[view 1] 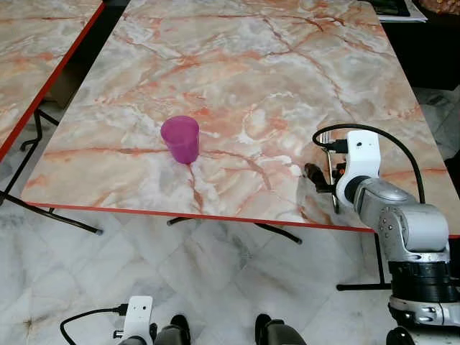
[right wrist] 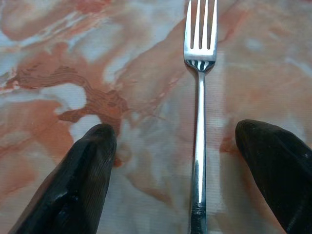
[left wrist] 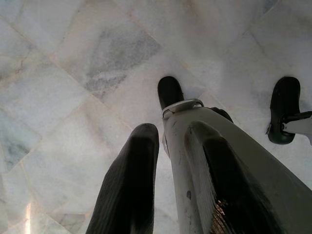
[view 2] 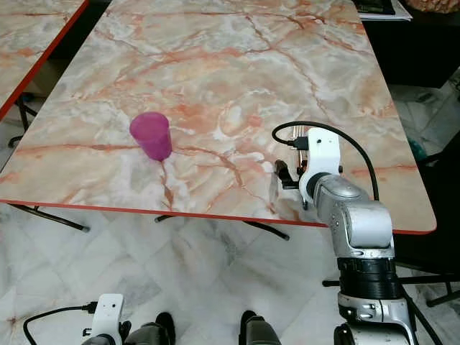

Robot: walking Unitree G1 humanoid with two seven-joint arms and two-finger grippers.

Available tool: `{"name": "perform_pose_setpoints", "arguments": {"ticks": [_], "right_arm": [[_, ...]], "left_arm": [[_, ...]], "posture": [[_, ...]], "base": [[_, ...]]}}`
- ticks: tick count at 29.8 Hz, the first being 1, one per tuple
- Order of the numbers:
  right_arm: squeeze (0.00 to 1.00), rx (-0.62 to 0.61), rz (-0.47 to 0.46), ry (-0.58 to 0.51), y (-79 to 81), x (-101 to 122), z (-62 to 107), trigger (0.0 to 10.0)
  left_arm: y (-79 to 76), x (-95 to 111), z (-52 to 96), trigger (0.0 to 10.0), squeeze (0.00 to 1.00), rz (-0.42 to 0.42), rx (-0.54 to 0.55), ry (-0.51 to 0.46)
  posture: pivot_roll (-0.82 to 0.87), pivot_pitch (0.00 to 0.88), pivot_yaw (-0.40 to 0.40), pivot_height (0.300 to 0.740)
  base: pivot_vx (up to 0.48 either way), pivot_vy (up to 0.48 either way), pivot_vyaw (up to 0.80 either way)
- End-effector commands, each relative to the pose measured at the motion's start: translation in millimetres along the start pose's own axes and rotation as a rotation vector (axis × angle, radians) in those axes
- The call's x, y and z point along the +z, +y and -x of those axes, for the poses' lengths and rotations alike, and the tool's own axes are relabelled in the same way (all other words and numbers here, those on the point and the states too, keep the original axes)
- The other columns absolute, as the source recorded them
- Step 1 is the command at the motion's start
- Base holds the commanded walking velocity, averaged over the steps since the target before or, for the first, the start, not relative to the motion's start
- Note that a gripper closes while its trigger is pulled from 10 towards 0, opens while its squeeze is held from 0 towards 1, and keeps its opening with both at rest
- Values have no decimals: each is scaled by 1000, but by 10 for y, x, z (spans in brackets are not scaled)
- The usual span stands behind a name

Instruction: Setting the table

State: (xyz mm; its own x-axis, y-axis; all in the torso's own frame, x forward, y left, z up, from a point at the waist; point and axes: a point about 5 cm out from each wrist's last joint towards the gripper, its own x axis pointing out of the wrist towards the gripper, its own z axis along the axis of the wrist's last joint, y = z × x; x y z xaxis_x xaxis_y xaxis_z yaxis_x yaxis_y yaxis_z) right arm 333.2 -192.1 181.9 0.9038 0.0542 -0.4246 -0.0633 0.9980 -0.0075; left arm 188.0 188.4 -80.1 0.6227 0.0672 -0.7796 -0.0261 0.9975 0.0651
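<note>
Fork (right wrist: 200, 122) lies flat on the marble table (view 1: 251, 65), tines pointing away from the robot, near the table's front right edge. Right gripper (right wrist: 180, 170) sits low over the handle with its fingers spread wide, one on each side of the shaft and neither touching it; the fork is off-centre in the gap, closer to one finger (right wrist: 273, 170) than the other. From the head cameras the fork itself is partly masked by the wrist, so whether the fingertips rest on the marble or hover just above it cannot be confirmed. A purple cup (view 1: 180, 139) stands upright on the table, well apart to the robot's left of the fork. Left gripper (left wrist: 165, 185) hangs idle above the floor tiles beside the robot's leg, its fingers a narrow gap apart and holding nothing.

Assessment: the fork appears either just placed or about to be taken. If it is to be grasped, the gripper should first shift sideways to centre the shaft, then close squarely on the handle rather than the neck, since a thin, flat, polished handle is liable to skid or pivot on the marble. If it is placed, a straight vertical lift would leave its alignment undisturbed.
</note>
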Motion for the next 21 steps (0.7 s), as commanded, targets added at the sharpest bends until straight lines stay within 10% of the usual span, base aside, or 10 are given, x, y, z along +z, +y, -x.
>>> {"name": "perform_pose_setpoints", "arguments": {"ticks": [1,21], "right_arm": [[0,-5,0,22,-24,-71,-14,10000],[0,-76,3,13,-80,-92,-130,10000]], "left_arm": [[-63,-301,61,10000,0,13,-23,116],[-81,-307,63,10000,0,24,-32,115]], "posture": [[-127,293,-20,740],[-130,249,-28,740]], "base": [[0,0,0],[0,0,0]]}}
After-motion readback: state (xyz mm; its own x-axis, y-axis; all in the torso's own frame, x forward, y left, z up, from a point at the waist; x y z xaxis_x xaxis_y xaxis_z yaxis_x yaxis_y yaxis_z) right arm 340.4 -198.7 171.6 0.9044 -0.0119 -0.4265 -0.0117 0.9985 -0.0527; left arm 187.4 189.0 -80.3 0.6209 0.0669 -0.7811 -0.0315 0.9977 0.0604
